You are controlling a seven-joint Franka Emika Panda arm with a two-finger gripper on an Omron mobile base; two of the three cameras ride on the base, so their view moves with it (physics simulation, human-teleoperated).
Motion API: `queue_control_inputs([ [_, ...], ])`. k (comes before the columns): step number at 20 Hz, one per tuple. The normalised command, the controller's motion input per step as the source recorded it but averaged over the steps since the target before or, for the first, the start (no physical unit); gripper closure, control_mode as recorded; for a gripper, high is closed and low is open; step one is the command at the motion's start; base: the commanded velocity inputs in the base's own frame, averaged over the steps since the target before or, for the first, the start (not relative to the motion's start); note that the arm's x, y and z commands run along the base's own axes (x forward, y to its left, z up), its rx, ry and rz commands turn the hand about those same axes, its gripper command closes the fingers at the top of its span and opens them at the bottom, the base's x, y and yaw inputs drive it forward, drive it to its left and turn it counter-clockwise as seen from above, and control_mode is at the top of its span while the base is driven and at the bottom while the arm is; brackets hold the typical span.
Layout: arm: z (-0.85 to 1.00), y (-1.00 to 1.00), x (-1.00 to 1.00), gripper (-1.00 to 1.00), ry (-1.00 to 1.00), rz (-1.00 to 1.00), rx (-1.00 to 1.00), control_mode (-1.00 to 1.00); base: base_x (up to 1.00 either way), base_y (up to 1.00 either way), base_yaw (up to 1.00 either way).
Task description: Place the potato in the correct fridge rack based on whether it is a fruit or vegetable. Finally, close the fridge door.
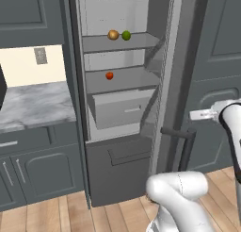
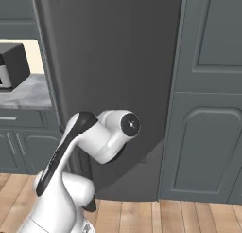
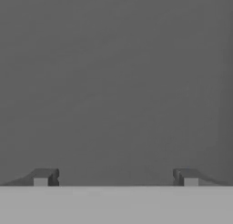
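The tan-brown potato [image 1: 113, 35] lies on the higher fridge rack [image 1: 136, 41], touching or nearly touching a green ball [image 1: 126, 35]. The fridge door [image 1: 175, 75] stands partly open, seen edge-on from the left, with its inner shelves facing the fridge. From the right, the broad dark outer face of the fridge door [image 2: 118, 61] shows. My gripper [image 1: 194, 115] is out at the door's outer side, at about drawer height. In the hand view my gripper [image 3: 116, 177] is open, fingertips [image 3: 45, 176] wide apart, facing a flat dark grey surface close ahead.
A red-orange ball [image 1: 109, 75] sits on the lower shelf above a grey pull-out drawer [image 1: 122, 108]. A marble counter [image 1: 33, 106] lies left of the fridge. Panelled cabinet doors [image 2: 210, 109] stand right of the door. A dark appliance [image 2: 12, 64] rests on the counter.
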Motion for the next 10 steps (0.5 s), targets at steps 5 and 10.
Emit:
queue_control_inputs([
  [5,0.45,0.60,1.00,-1.00,-0.26,0.00,0.03,-1.00,0.00,0.00,0.00],
  [10,0.50,0.74,1.00,-1.00,-0.12,0.00,0.00,-1.00,0.00,0.00,0.00],
])
